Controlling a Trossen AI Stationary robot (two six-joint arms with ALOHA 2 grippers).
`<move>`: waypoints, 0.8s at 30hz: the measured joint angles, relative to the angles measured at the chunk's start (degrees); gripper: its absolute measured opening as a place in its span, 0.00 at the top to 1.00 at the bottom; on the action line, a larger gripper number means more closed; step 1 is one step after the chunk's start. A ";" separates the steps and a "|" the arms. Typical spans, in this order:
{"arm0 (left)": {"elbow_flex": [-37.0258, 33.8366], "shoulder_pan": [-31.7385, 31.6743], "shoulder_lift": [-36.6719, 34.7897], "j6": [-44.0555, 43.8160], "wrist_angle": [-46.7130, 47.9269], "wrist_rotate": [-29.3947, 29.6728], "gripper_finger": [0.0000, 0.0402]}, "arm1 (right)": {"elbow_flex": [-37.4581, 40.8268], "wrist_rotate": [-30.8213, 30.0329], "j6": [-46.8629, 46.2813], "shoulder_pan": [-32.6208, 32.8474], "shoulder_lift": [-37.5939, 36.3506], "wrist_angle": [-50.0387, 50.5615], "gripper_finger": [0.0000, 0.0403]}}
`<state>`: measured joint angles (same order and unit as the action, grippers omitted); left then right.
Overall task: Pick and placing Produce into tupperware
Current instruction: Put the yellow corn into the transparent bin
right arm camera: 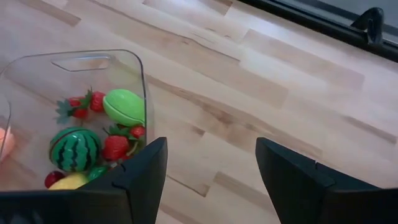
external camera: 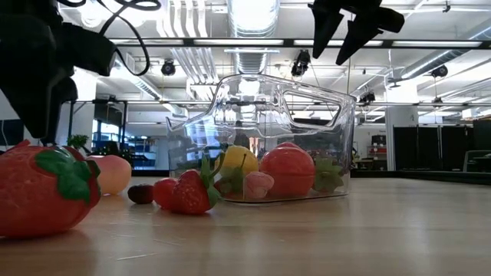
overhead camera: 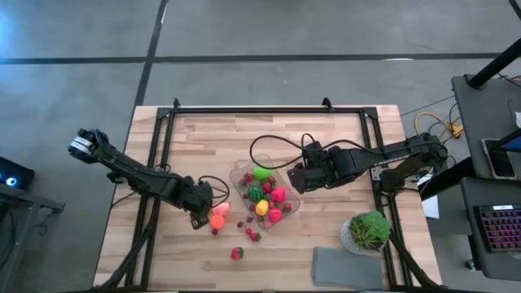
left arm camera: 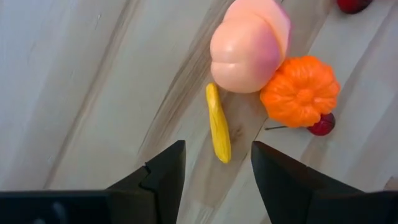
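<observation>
I take the tub [overhead camera: 266,194] at mid-table as my landmark. It holds a watermelon [right arm camera: 74,149], a green fruit [right arm camera: 124,106], strawberries, a yellow piece and red and pink pieces.

Left gripper [left arm camera: 216,167] hangs just left of the tub, fingers apart, holding nothing. Below it on the wood lie a thin yellow piece [left arm camera: 218,123], a peach [left arm camera: 250,45], an orange pumpkin [left arm camera: 300,91] touching the peach, and a dark cherry [left arm camera: 321,124] against the pumpkin.

Right gripper [right arm camera: 210,171] hovers just right of the tub, fingers apart and empty.

More produce is loose in front of the tub; a lone strawberry [overhead camera: 237,253] lies farther toward the front. To the tub's front right stand a potted plant [overhead camera: 368,231] and a grey cloth [overhead camera: 348,268].
</observation>
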<state>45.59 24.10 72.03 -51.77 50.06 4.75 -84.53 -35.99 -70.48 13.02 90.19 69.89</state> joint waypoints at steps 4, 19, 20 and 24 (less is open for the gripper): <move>-0.56 -0.02 0.00 -5.74 -0.09 0.02 0.58 | 0.02 -0.02 2.13 -0.02 0.00 0.00 0.41; -1.44 0.09 9.02 -17.40 -4.30 -3.28 0.58 | 0.57 -0.07 19.48 -2.10 0.00 3.46 0.41; -1.25 0.11 9.92 -16.79 -5.33 -5.57 0.58 | 0.57 -0.07 20.74 -2.10 0.00 3.45 0.41; 0.43 0.25 13.43 -16.88 -6.57 -9.46 0.58 | 0.57 -0.07 23.83 -2.08 0.00 3.58 0.41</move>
<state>46.02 24.34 85.46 -68.64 43.50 -4.70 -83.96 -36.06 -46.65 10.94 90.19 73.47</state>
